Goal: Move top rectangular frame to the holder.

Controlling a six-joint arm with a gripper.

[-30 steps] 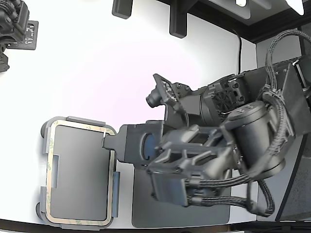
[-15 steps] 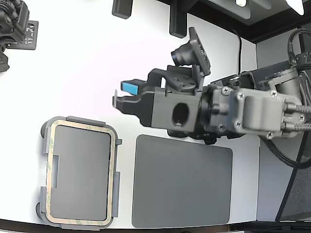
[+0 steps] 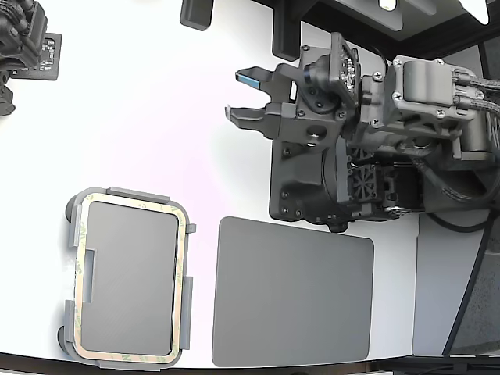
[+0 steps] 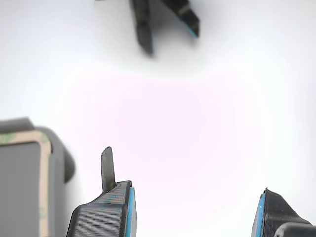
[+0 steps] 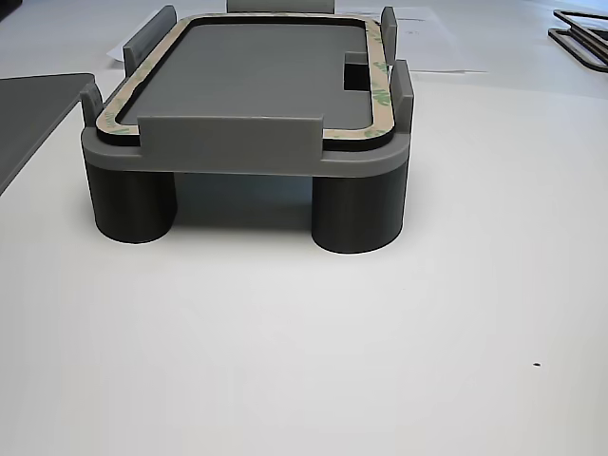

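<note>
— Where is the thin beige-tan rectangular frame with green mottling (image 3: 130, 277)?
— Seated flat inside the light grey plastic holder with raised edge tabs and round feet (image 3: 72, 234), at the exterior view's lower left.
— What lies beside it?
— A flat dark grey mat (image 3: 293, 293), just to the exterior view's right.
— And the black gripper with blue pads (image 3: 244, 95)?
— Well apart, above the white table (image 3: 141, 117), jaws spread wide and empty.

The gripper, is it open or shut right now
Open. The gripper has its two fingers spread with bare white table between them and nothing held, in the exterior and wrist views.
</note>
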